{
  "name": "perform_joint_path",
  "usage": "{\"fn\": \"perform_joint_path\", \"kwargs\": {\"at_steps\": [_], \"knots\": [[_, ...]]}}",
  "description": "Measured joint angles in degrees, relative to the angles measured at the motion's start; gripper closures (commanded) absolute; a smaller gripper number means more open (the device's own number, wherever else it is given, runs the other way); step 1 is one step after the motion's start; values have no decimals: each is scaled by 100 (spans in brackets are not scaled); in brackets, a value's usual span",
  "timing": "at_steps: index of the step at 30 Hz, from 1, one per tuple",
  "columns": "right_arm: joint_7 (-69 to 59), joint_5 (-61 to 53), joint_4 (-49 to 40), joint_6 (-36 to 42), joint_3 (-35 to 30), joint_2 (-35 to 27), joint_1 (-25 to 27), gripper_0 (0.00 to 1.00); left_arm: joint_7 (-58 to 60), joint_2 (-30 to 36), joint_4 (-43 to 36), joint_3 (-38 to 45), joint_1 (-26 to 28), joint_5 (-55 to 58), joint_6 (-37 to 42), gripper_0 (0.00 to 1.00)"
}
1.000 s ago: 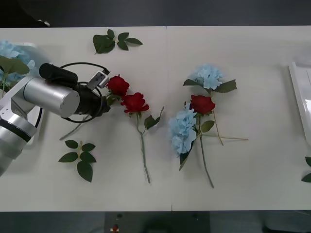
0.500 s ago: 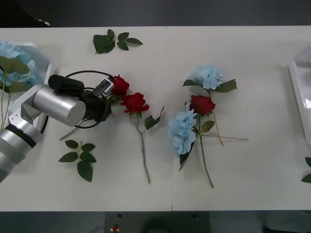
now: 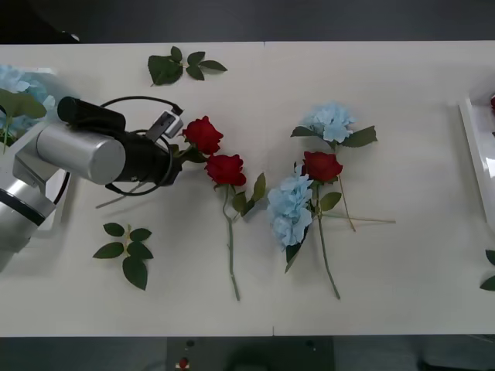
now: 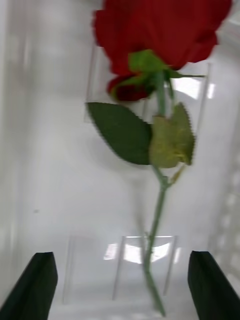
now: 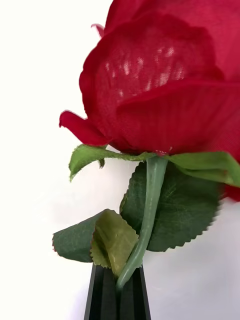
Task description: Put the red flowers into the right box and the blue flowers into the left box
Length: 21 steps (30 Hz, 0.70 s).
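Your left gripper (image 5: pixel 119 292) pinches the stem of a red rose (image 3: pixel 203 134) just under its bloom, at the table's (image 3: pixel 387 294) left-centre, with a second rose (image 3: pixel 227 169) touching it. A third rose (image 3: pixel 322 166) lies mid-table between two blue flowers (image 3: pixel 291 209). Your right gripper (image 4: pixel 120 282) hangs with fingers spread apart over the right box (image 4: pixel 55 165), where another rose (image 4: pixel 160 30) lies. The left box (image 3: pixel 54 77), at the far left, holds a blue flower (image 3: pixel 17 81). You can read no writing or labels anywhere.
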Motion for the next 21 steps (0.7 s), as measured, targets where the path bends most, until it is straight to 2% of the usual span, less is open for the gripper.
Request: {"fn": "perform_joint_path", "kwargs": {"at_steps": [6, 11, 16, 21], "knots": [[-2, -891, -828, 1010, -171, -54, -22, 0, 1, 280, -1229, 1236, 588, 1041, 442, 100], [-106, -2031, -1265, 1347, -65, -219, -127, 0, 1, 288, -1505, 2166, 1047, 3123, 597, 100], [-617, -2217, -2074, 1502, -33, -372, -159, 0, -176, 286, -1505, 2116, 1128, 4408, 480, 100], [-1156, -2702, -3412, 1180, -33, -669, 101, 0, -1143, -6, -1505, 1955, 1128, 5321, 427, 100]]}}
